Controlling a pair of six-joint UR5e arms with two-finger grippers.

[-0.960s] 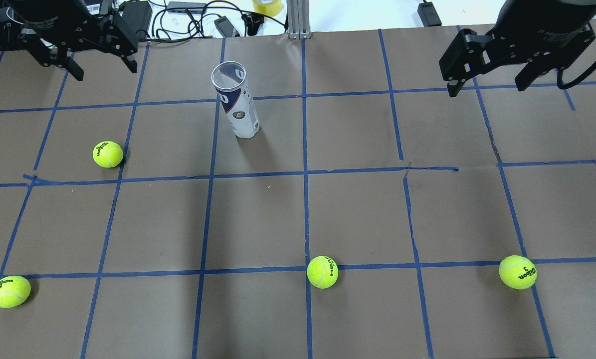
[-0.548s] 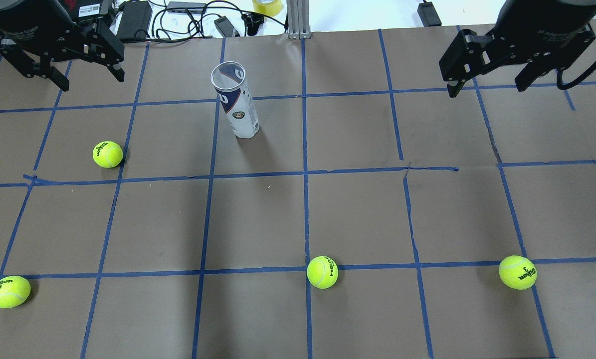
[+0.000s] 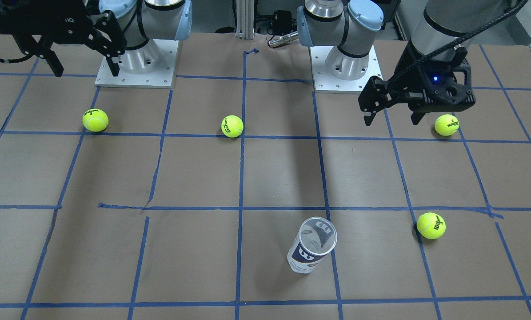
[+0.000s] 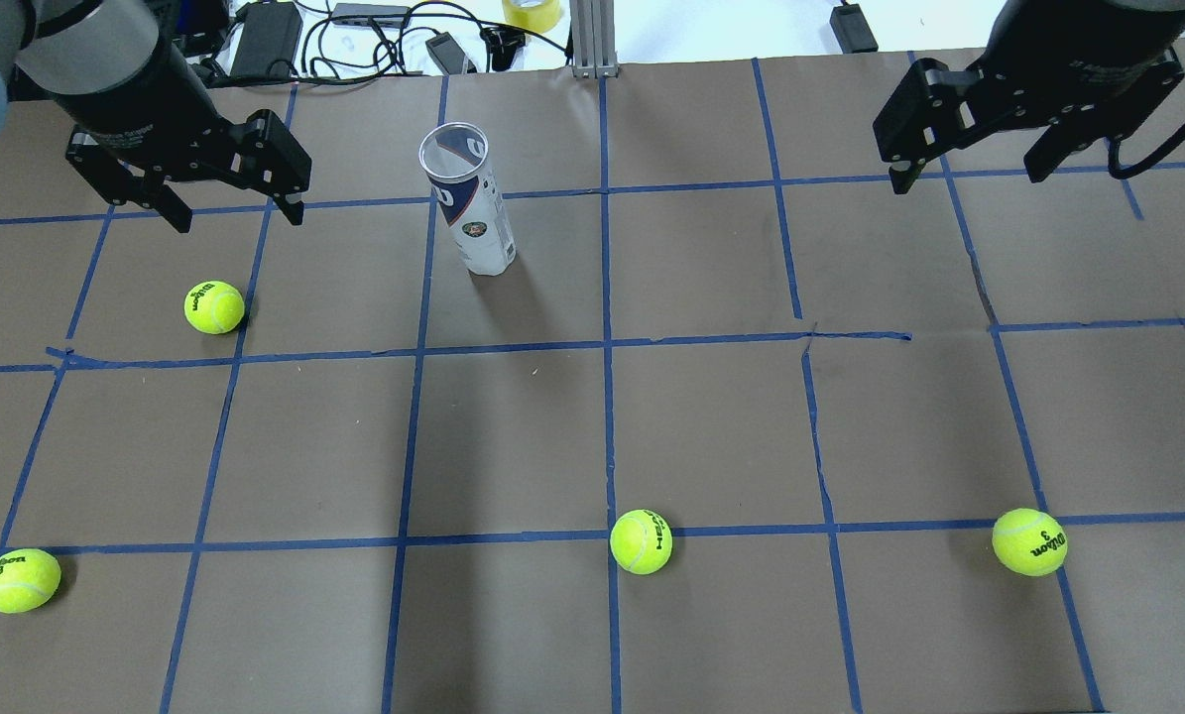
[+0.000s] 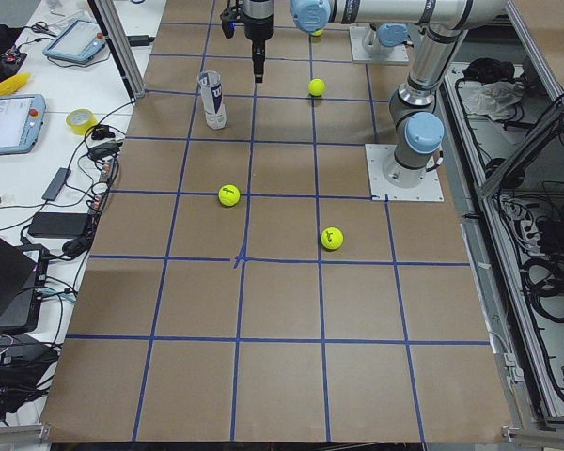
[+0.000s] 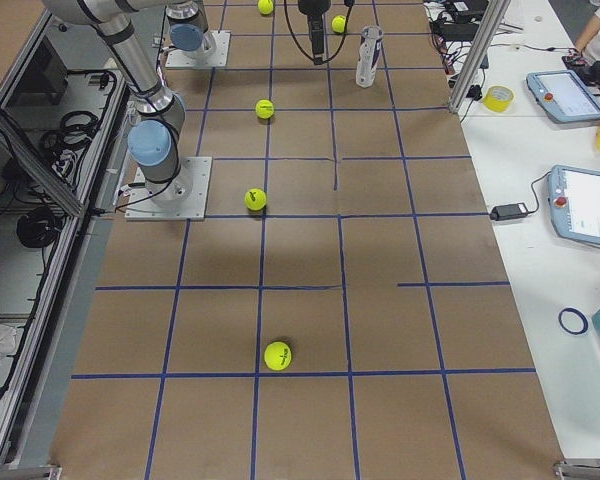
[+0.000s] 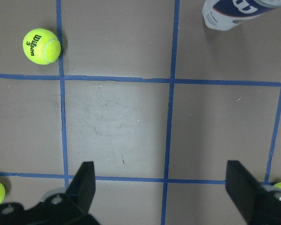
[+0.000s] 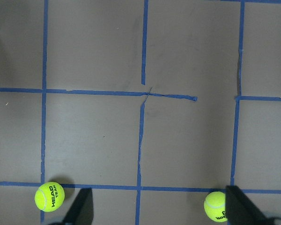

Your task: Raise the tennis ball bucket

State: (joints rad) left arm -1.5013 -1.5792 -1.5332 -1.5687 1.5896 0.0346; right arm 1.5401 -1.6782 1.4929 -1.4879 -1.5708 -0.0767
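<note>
The tennis ball bucket (image 4: 468, 213) is a clear tube with a white and navy label. It stands upright and open-topped on the brown table, also showing in the front view (image 3: 312, 246) and at the top of the left wrist view (image 7: 234, 11). My left gripper (image 4: 238, 216) is open and empty, above the table to the tube's left and well apart from it; it also shows in the front view (image 3: 390, 121). My right gripper (image 4: 969, 177) is open and empty, high at the far right, also in the front view (image 3: 86, 71).
Several yellow-green tennis balls lie on the table: one (image 4: 214, 306) just below the left gripper, one (image 4: 20, 579) at the near left, one (image 4: 641, 541) near the middle, one (image 4: 1029, 541) at the near right. Cables and chargers (image 4: 374, 30) lie beyond the far edge.
My left gripper has swung from the far left corner to the right and closer, toward the tube's left side, still open. The right arm and the tube have not moved.
</note>
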